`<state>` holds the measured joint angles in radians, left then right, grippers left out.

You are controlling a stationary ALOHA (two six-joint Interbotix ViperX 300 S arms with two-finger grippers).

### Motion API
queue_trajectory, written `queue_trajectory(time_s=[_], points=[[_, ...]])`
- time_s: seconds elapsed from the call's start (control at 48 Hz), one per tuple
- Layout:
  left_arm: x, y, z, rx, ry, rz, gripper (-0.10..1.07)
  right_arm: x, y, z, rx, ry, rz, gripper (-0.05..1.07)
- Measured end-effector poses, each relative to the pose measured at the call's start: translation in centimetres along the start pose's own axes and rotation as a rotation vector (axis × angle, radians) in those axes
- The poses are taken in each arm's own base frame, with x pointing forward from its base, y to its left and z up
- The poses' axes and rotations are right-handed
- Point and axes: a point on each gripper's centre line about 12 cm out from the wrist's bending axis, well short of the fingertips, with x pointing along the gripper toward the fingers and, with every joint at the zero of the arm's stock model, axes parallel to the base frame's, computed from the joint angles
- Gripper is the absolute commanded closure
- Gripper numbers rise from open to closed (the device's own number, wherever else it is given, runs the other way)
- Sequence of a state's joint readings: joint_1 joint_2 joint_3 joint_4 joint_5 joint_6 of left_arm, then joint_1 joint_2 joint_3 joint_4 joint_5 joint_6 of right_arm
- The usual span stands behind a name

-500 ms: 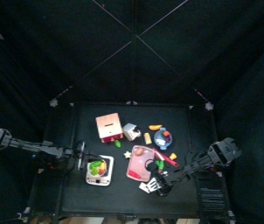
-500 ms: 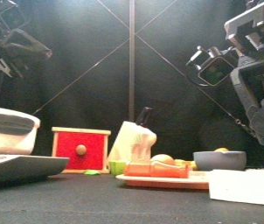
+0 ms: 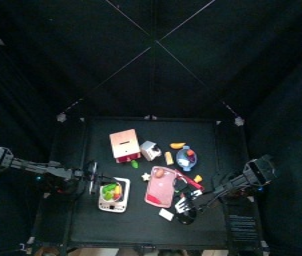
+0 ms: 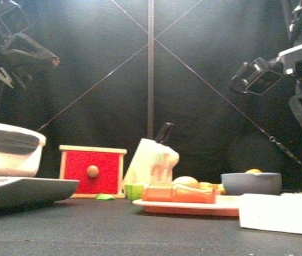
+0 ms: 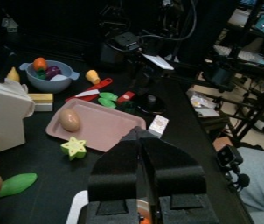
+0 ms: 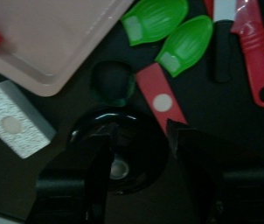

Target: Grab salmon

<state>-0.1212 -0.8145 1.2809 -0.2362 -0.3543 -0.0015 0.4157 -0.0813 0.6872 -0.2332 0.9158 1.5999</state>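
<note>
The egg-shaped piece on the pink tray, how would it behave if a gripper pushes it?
The egg-shaped piece looks rounded and smooth, so it would probably roll, and it may slip out of closing jaws. The raised rim of the pink tray might stop it.

In the right wrist view the pink tray [image 6: 47,39] runs off the upper left corner. The red knife [image 6: 253,48] is cut by the top edge.

In the top view, items at frame centre are small but can still be named.
</note>
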Motion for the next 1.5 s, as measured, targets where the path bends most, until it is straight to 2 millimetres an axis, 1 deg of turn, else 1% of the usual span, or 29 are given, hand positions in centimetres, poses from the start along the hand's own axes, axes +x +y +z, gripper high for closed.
queue_trajectory(time_s=[0.125,0.375,0.75,1.0,1.125,1.312,1.375,1.5], points=[[0.0,0.0,0.0,0.0,0.0,-0.001,0.63,0.7,-0.9,-0.5,-0.015,0.004,-0.03,0.2],[0.0,0.0,0.0,0.0,0.0,-0.001,0.63,1.6,-1.9,-0.9,-0.026,0.007,-0.059,0.2],[0.0,0.0,0.0,0.0,0.0,0.0,0.63,3.4,-1.8,-1.1,-0.041,0.012,-0.059,0.2],[0.0,0.0,0.0,0.001,0.0,0.001,0.63,4.2,-1.8,-1.2,-0.039,0.016,-0.073,0.21],[0.0,0.0,0.0,0.002,0.0,0.0,0.63,4.2,-1.9,-1.1,-0.038,0.016,-0.07,0.28],[0.0,0.0,0.0,0.0,-0.002,0.001,0.63,4.3,-1.8,-1.2,-0.042,0.017,-0.064,0.46],[0.0,0.0,0.0,0.0,0.0,0.001,0.63,4.3,-1.8,-1.2,-0.044,0.015,-0.065,0.48],[0.0,0.0,0.0,0.001,0.0,0.001,0.63,3.7,-1.9,-1.1,-0.043,0.01,-0.062,0.49]])
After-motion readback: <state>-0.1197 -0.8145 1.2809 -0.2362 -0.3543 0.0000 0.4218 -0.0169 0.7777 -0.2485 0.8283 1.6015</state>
